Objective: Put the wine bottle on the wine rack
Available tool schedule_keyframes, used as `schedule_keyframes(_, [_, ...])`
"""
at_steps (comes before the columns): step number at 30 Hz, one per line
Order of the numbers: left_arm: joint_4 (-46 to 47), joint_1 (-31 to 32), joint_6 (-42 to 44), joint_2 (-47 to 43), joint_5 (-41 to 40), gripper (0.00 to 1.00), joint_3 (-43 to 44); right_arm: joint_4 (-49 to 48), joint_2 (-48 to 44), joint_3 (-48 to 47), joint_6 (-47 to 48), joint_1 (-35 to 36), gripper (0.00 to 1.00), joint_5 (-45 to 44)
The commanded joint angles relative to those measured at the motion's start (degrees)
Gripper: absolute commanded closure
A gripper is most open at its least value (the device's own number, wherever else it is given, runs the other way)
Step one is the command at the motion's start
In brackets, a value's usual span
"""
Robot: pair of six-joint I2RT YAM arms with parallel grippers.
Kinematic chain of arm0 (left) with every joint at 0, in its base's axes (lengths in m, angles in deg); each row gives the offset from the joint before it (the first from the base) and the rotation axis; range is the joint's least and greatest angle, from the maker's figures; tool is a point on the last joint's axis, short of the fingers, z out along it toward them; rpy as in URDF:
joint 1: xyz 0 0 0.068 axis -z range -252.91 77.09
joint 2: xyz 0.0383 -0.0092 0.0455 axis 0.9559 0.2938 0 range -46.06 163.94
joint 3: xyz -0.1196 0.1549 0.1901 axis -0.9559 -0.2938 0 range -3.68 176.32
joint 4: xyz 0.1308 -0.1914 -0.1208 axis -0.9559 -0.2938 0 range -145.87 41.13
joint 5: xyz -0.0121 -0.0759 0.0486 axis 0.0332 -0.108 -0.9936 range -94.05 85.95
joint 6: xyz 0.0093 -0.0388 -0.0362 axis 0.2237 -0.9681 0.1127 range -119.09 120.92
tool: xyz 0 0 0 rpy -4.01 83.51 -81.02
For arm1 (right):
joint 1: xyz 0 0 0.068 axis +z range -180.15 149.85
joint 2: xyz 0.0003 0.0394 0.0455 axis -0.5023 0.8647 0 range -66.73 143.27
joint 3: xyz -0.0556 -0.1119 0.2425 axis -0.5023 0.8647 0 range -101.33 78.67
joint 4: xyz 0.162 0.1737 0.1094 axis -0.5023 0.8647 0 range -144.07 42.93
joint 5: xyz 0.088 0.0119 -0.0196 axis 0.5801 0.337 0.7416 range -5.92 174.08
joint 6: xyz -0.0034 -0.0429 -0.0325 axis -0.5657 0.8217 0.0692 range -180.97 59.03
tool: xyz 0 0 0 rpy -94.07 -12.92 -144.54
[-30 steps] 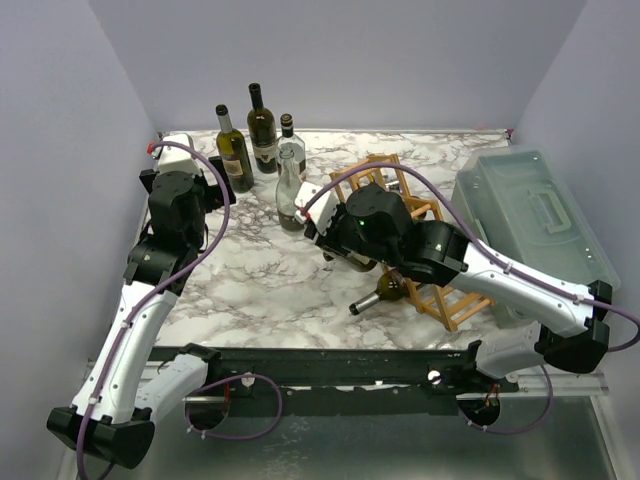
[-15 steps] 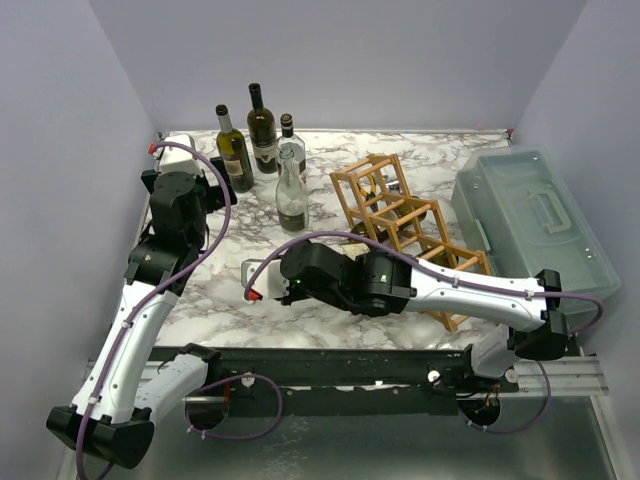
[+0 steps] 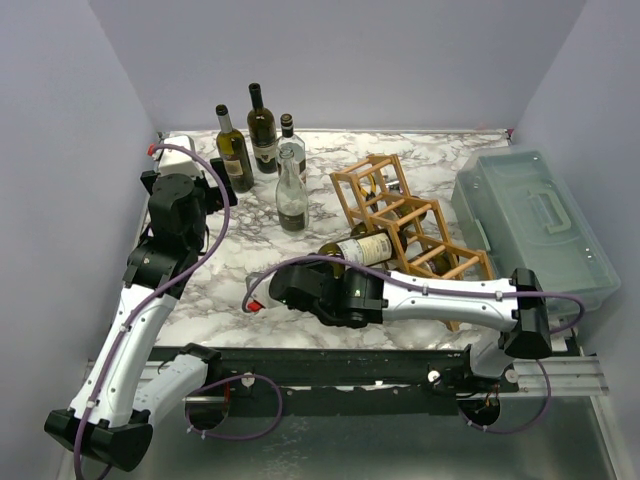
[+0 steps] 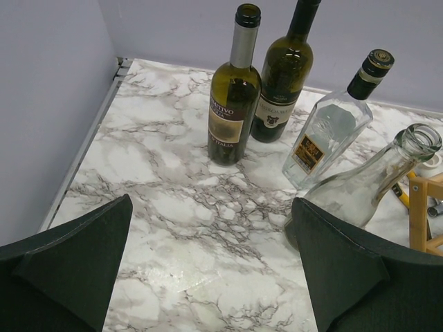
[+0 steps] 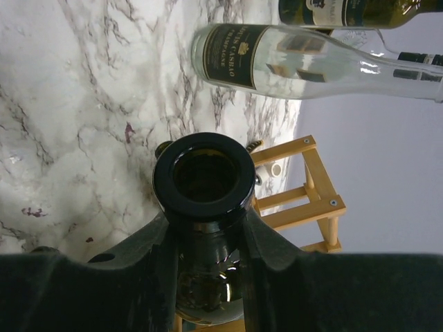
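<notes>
Marble-veined tabletop (image 3: 230,265) fills the cell between pale lilac walls (image 3: 60,150); along its near edge the right arm (image 3: 450,295) lies stretched low from its base across toward the left, wrist folded back so that the right gripper (image 3: 322,264) points at the rack; its fingers (image 5: 163,235) are pinched on the neck of the wine bottle (image 3: 362,248), just under the lip, with the open mouth facing the wrist lens; the bottle slants down from the neck, its base end at the near left cell of the wine rack (image 3: 400,205), though whether it bears on the sticks cannot be told; being dark glass, it likely handles as stiff, smooth and breakable, its weight out in the body well away from the pinch, so it would tend to sag or twist; the lip offers a stop against sliding, and a hold nearer the shoulder would probably be steadier; farther off, the left arm (image 3: 150,300) stands folded, the left gripper (image 4: 211,277) spread wide and holding nothing, facing four standing bottles (image 3: 262,128) by the back wall
</notes>
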Motion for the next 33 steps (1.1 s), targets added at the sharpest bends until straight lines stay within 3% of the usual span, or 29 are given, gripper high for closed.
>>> schedule_keyframes(1, [1.4,0.6,-0.5,-0.9,-1.7,0.01,-0.9,-3.0,1.0,3.7,6.3,0.3,1.00,-9.6])
schedule_keyframes(16, [1.8,2.5,-0.2,-2.3,-2.4,0.01,-1.2,-14.1,-2.6,20.5,18.4,-1.0,1.00,-8.7])
schedule_keyframes(25, [1.9,3.3,-0.1,-3.1,-2.8,0.01,-1.3,-16.8,-6.3,22.6,20.8,-4.8,1.00,-2.9])
schedule_keyframes(33, [1.9,4.0,-0.1,-2.7,-2.8,0.01,-1.3,-16.4,-5.9,23.8,22.6,-7.8,1.00,-2.9])
